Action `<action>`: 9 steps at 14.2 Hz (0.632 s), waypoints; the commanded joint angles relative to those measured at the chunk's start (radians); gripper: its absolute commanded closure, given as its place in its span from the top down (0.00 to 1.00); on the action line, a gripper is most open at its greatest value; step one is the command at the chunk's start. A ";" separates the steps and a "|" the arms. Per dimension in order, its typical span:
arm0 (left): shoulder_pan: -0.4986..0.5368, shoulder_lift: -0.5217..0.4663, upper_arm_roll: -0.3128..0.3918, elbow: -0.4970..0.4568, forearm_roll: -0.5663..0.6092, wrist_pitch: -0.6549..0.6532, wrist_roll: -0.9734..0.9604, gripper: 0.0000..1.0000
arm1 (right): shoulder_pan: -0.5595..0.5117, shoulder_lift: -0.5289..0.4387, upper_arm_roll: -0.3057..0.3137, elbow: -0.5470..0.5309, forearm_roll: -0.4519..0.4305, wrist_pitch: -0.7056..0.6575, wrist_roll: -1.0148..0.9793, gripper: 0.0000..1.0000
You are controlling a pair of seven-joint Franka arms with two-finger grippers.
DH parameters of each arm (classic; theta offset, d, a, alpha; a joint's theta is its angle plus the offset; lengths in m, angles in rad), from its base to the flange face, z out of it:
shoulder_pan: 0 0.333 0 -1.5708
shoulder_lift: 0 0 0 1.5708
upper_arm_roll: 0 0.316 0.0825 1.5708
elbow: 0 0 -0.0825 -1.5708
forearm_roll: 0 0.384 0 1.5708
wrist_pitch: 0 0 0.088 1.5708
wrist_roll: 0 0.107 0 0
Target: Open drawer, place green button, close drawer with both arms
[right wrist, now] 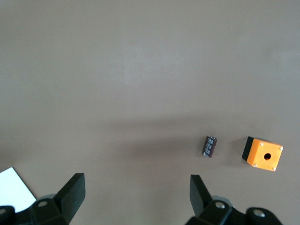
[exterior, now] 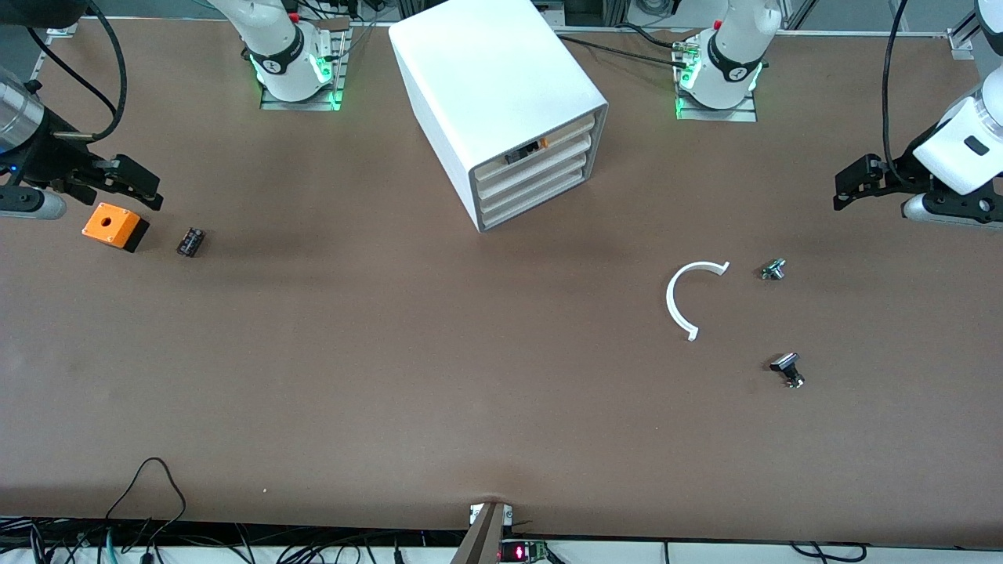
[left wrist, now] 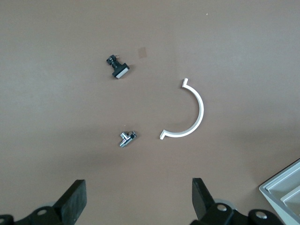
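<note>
The white cabinet [exterior: 501, 94] stands between the two arm bases, and its lowest drawer [exterior: 537, 202] is shut. The button [exterior: 788, 368], a small black piece with a dark cap, lies toward the left arm's end, nearer the front camera than the white arc. In the left wrist view the button [left wrist: 116, 68] has a pale glint on its cap. My left gripper [exterior: 845, 192] hangs open over that end of the table, well apart from the button and holding nothing [left wrist: 139, 201]. My right gripper [exterior: 149, 190] is open above the table beside the orange box, empty [right wrist: 137, 197].
A white half-ring [exterior: 671, 301] and a small silver knob [exterior: 773, 269] lie near the button. An orange box with a hole [exterior: 114, 225] and a small dark block [exterior: 190, 241] lie at the right arm's end. An upper drawer shows an orange-black piece [exterior: 526, 151].
</note>
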 commanded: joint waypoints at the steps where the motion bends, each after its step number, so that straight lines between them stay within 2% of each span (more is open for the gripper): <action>1: -0.006 0.006 -0.001 0.035 0.037 -0.029 0.004 0.99 | -0.009 0.006 0.004 0.029 -0.004 -0.036 -0.040 0.99; 3: -0.006 0.009 0.000 0.038 0.038 -0.030 -0.002 0.99 | -0.009 0.003 -0.011 0.029 -0.002 -0.037 -0.133 0.99; 9: -0.007 0.012 -0.024 0.043 0.041 -0.031 -0.002 0.99 | -0.009 -0.006 -0.027 0.034 0.004 -0.040 -0.139 0.99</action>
